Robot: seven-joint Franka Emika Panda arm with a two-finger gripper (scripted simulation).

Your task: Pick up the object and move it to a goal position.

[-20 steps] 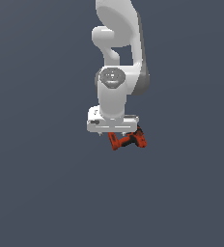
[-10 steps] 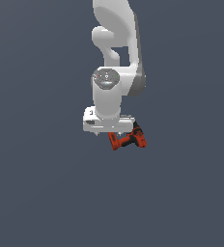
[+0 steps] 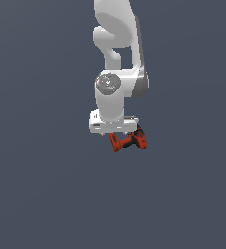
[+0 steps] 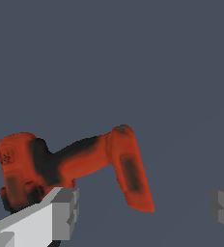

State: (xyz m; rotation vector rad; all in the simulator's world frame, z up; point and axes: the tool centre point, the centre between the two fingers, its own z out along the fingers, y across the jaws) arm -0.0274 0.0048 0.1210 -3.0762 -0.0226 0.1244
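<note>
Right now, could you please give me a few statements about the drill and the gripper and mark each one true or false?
1. The drill is red-orange with black patches. True.
2. The gripper is shut tight on the drill. False: in the wrist view its fingers stand wide apart, with the drill lying between and beyond them.
3. In the exterior view the drill shows just below the white wrist. True.
4. A second object lies beside the drill. False: only the drill shows on the grey surface.
5. The drill is larger than the wrist. False: it looks smaller.
</note>
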